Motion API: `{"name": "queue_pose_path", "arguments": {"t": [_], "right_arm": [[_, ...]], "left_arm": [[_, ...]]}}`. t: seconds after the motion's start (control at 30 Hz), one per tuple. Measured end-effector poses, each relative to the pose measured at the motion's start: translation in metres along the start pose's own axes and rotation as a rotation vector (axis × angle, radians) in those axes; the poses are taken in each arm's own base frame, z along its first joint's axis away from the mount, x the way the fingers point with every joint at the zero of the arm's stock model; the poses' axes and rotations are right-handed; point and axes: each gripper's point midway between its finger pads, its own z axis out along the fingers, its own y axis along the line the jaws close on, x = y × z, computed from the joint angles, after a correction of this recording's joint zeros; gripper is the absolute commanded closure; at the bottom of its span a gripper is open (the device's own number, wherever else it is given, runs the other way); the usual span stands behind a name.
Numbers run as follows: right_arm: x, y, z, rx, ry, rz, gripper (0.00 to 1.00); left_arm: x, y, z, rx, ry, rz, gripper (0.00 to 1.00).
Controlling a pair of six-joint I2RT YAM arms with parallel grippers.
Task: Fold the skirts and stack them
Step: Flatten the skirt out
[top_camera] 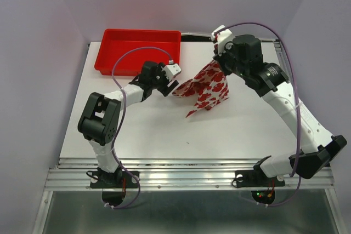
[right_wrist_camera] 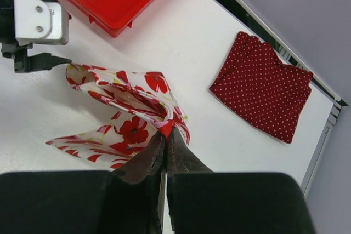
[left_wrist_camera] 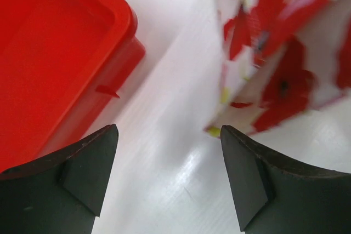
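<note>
The white skirt with large red flowers (top_camera: 211, 89) hangs bunched above the table, its lower edge resting on the surface. My right gripper (right_wrist_camera: 167, 131) is shut on its top fold (right_wrist_camera: 129, 127) and holds it up; in the top view that gripper (top_camera: 222, 63) is at the cloth's upper end. My left gripper (top_camera: 171, 86) is open and empty, just left of the skirt's left corner (left_wrist_camera: 274, 53), with bare table between its jaws (left_wrist_camera: 169, 135). The dark red polka-dot skirt (right_wrist_camera: 260, 94) lies flat at the table's far right, hidden by the right arm in the top view.
The red plastic tray (top_camera: 137, 50) stands at the back left, close to my left gripper, and its rim shows in the left wrist view (left_wrist_camera: 123, 23). The white table (top_camera: 164, 130) ends at a metal rail in front and purple walls around.
</note>
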Motion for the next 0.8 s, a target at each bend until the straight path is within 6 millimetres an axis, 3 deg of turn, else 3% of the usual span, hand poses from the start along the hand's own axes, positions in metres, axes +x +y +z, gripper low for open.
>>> {"name": "queue_pose_path", "arguments": {"t": [0.1,0.23,0.33,0.57,0.8], "right_arm": [[0.000,-0.002,-0.005,0.009,-0.005,-0.005,0.99],[0.007,-0.003,-0.003,0.017,0.012,-0.016,0.99],[0.012,-0.002,-0.002,0.019,0.025,-0.022,0.99],[0.013,-0.003,-0.001,0.022,0.029,-0.025,0.99],[0.013,-0.005,-0.002,0.033,0.031,-0.025,0.99]], "left_arm": [[-0.013,0.005,0.013,0.025,-0.025,0.044,0.14],[-0.023,0.000,0.016,0.092,-0.027,0.071,0.16],[-0.030,-0.016,0.014,0.207,-0.076,0.152,0.16],[-0.008,-0.052,0.000,0.379,-0.055,0.293,0.15],[-0.001,-0.069,0.000,0.425,-0.032,0.418,0.15]]}}
